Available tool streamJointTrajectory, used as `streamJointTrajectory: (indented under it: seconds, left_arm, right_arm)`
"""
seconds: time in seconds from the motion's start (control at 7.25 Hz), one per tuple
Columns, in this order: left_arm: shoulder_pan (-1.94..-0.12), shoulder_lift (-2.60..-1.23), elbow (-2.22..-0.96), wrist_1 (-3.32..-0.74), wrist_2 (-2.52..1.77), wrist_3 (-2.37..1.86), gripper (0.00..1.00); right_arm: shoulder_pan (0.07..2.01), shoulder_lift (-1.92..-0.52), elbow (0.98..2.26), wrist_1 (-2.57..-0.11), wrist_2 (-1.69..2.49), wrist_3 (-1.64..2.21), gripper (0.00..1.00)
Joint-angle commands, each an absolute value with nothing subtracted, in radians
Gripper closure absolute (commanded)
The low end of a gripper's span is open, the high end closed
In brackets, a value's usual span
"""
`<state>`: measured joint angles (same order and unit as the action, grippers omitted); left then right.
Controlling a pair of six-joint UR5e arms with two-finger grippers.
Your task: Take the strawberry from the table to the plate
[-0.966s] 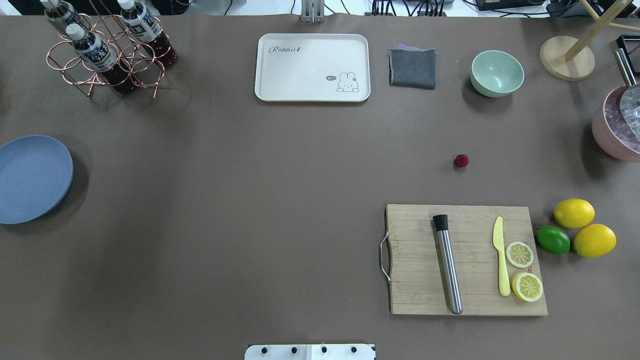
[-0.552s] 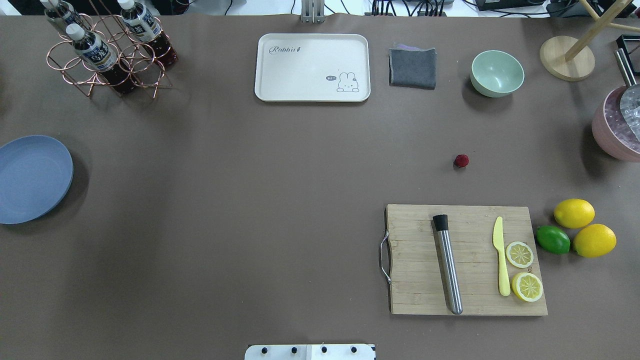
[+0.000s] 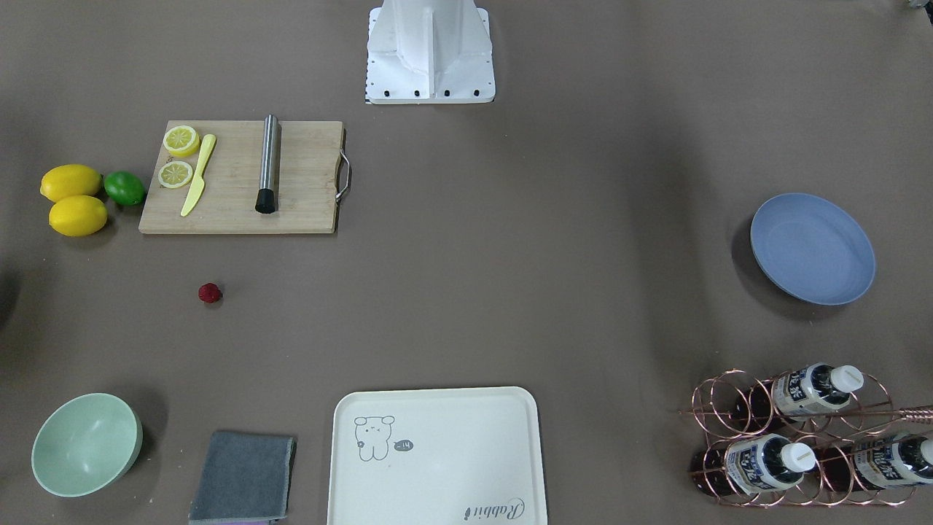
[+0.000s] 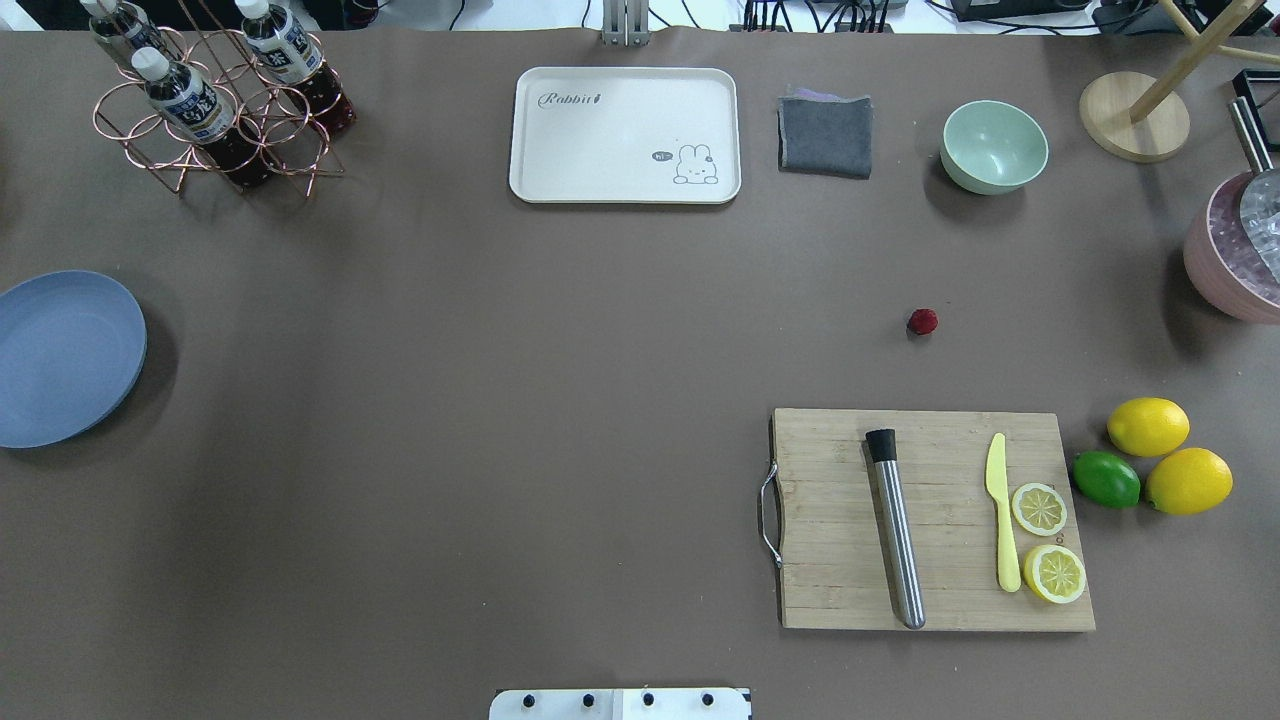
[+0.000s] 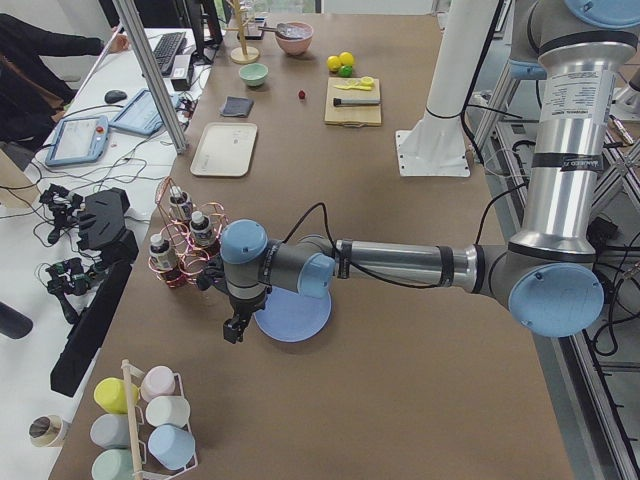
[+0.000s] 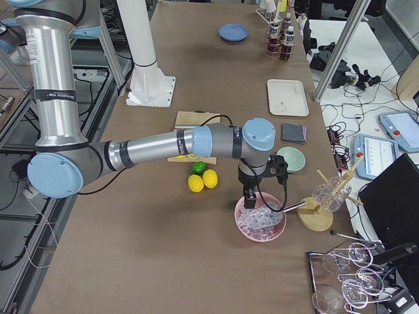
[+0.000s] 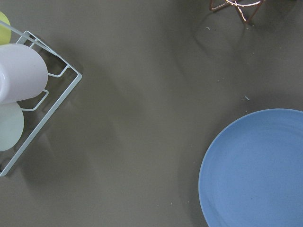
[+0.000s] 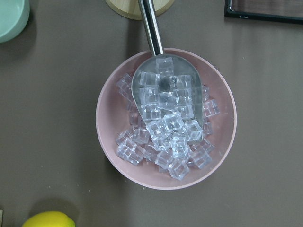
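Note:
The strawberry (image 4: pixel 923 321) (image 3: pixel 210 293) is a tiny dark-red berry lying on the grey-brown table (image 4: pixel 500 400), a little beyond the wooden cutting board. The blue plate (image 4: pixel 60 360) (image 3: pixel 813 248) (image 7: pixel 255 175) lies at the table's left end with nothing on it. My left gripper (image 5: pixel 235 328) hangs beside the plate's edge, far from the berry; it shows only in the exterior left view, so I cannot tell its state. My right gripper (image 6: pixel 249 196) hovers over a pink bowl of ice, seen only in the exterior right view; I cannot tell its state either.
The cutting board (image 4: pixel 930 520) carries a steel muddler, a yellow knife and two lemon slices. Two lemons and a lime (image 4: pixel 1106 479) lie to its right. A cream tray (image 4: pixel 625 135), grey cloth, mint bowl (image 4: pixel 993 146), pink ice bowl (image 8: pixel 165 118) and bottle rack (image 4: pixel 215 100) line the far side.

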<state>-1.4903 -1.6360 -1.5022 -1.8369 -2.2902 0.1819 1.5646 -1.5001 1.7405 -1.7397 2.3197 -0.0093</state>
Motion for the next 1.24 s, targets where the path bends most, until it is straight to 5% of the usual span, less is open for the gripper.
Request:
streamJointTrajectory:
  seconds: [0.0,0.69,1.1]
  left_arm:
    - [-1.488,-1.640,-1.373,-2.029,-2.368,0.013,0.02]
    - [-1.280,-1.608,-1.227,-2.432,-2.365,-0.323,0.02]
    - [-1.255,-1.608,-1.198,-2.453,-2.367,-0.334,0.03]
  right_arm:
    - [1.443,-1.500,1.736,-1.564,2.321,0.244,0.00]
    - [1.324,-1.456,1.747,-1.488,2.319,0.503,0.00]
    - [1.312,-1.448,1.750,-1.488,2.319,0.548,0.00]
